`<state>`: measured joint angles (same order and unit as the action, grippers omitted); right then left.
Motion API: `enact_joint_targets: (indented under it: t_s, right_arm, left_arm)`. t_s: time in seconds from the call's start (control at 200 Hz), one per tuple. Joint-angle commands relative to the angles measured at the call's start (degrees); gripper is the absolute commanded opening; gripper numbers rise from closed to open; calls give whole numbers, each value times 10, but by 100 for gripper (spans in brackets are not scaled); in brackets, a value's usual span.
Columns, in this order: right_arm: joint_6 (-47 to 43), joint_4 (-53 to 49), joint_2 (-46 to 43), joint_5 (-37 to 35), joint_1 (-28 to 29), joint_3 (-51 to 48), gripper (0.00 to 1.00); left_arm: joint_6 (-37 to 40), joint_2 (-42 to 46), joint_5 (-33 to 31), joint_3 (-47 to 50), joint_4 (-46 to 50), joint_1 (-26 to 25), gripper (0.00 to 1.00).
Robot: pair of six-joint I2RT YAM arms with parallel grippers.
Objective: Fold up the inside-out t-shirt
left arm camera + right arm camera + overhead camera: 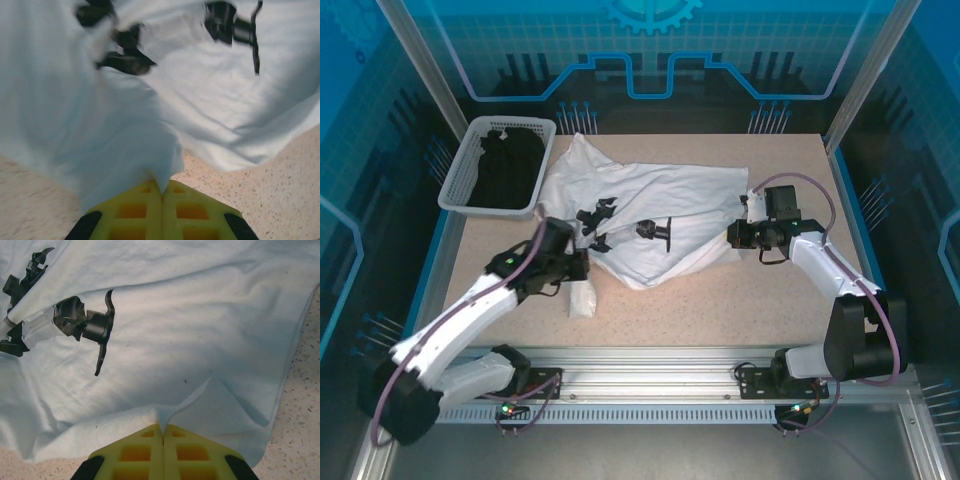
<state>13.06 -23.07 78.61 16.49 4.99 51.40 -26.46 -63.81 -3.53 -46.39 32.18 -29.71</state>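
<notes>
The white t-shirt (650, 215) lies crumpled and wrinkled on the speckled table (720, 310), spread across its middle and reaching toward the far left corner, with a small black print (655, 230) showing near its centre. The left gripper (582, 268) sits at the shirt's near left edge, and its wrist camera shows the two yellow fingers (135, 212) pressed together with a pinch of white cloth rising from between their tips, so it is closed on the t-shirt. A small flap of the same cloth hangs just on the near side of that gripper. The right gripper (738, 235) is at the shirt's right edge, and its wrist camera likewise shows its yellow fingers (190, 450) pressed together with a fold of the hem caught between the tips, so it too is gripping the t-shirt. From that wrist the cloth spreads away in broad creases, the black print up and to the left, and bare table shows along the right. A grey plastic basket (460, 185) stands at the far left corner of the table, just beside the shirt's upper edge, and holds a black garment (505, 165) heaped inside it.
</notes>
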Motion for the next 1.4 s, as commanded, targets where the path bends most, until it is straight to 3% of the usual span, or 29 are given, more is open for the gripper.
enact_joint_targets:
  t_s: [0.0, 0.11, 0.23, 0.285, 0.43, 0.595, 0.82, 0.94, 1.11, 1.396]
  right_arm:
    - [-9, -8, -1, -10, 8, 2, 0]
    - [-8, -5, 6, -10, 8, 1, 0]
    - [-7, -5, 14, -13, 8, 1, 0]
    - [-5, -5, 16, -11, 6, 1, 0]
    - [-4, -4, 17, -12, 7, -1, 0]
    - [-8, -13, 16, -12, 8, 5, 0]
    - [-10, -17, 12, -14, 8, 5, 0]
    - [-9, -15, 16, -11, 10, 8, 0]
    - [-13, -19, 19, -11, 13, 12, 0]
    - [-15, -20, 18, -12, 13, 11, 0]
  left_arm:
    - [8, -101, 53, -34, -102, -42, 5]
    - [14, -218, 80, -98, -157, -53, 8]
    - [36, -294, 100, -158, -169, -54, 25]
    - [44, -291, 100, -162, -161, -54, 39]
    - [46, -193, 58, -79, -135, -54, 53]
    - [-14, -64, 6, 20, -45, -115, 55]
    - [-161, 24, 13, 118, -13, -225, 55]
    - [-176, 5, 33, 157, -81, -232, 56]
    - [-144, -46, -1, 157, -172, -232, 57]
    - [-140, -116, -79, 146, -210, -232, 57]
